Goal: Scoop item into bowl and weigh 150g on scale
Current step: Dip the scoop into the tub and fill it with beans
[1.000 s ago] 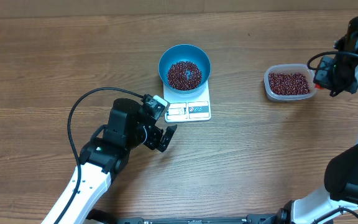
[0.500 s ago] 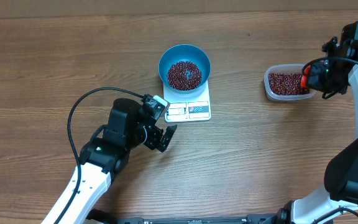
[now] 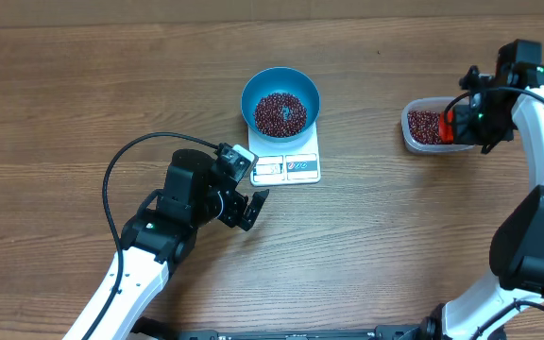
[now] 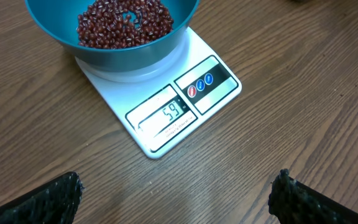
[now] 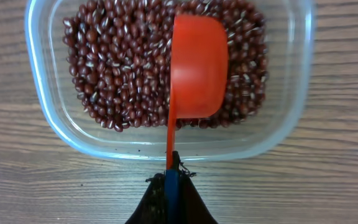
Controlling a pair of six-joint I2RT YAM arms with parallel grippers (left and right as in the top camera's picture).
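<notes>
The blue bowl (image 3: 249, 91) stands on the white scale (image 3: 289, 168) and holds a heap of dark red beans (image 3: 280, 113). The display (image 4: 166, 115) reads 59. My left gripper (image 3: 250, 186) hovers open just in front of the scale, fingertips wide apart over bare wood (image 4: 176, 193). My right gripper (image 5: 171, 180) is shut on the thin handle of a red scoop (image 5: 197, 68). The scoop's cup hangs over the beans (image 5: 117, 62) in the clear tub (image 5: 294, 118). In the overhead view the right gripper (image 3: 470, 118) holds the scoop (image 3: 447, 125) over the tub's right half.
The clear tub (image 3: 410, 140) sits at the right of the wooden table, well apart from the scale. The left arm's black cable (image 3: 121, 165) loops over the table at the left. The right arm's base stands at the lower right (image 3: 536, 255).
My right arm has swung left, carrying the red scoop from outside the tub's right edge to over the beans in it. The left arm, bowl and scale have not moved.
</notes>
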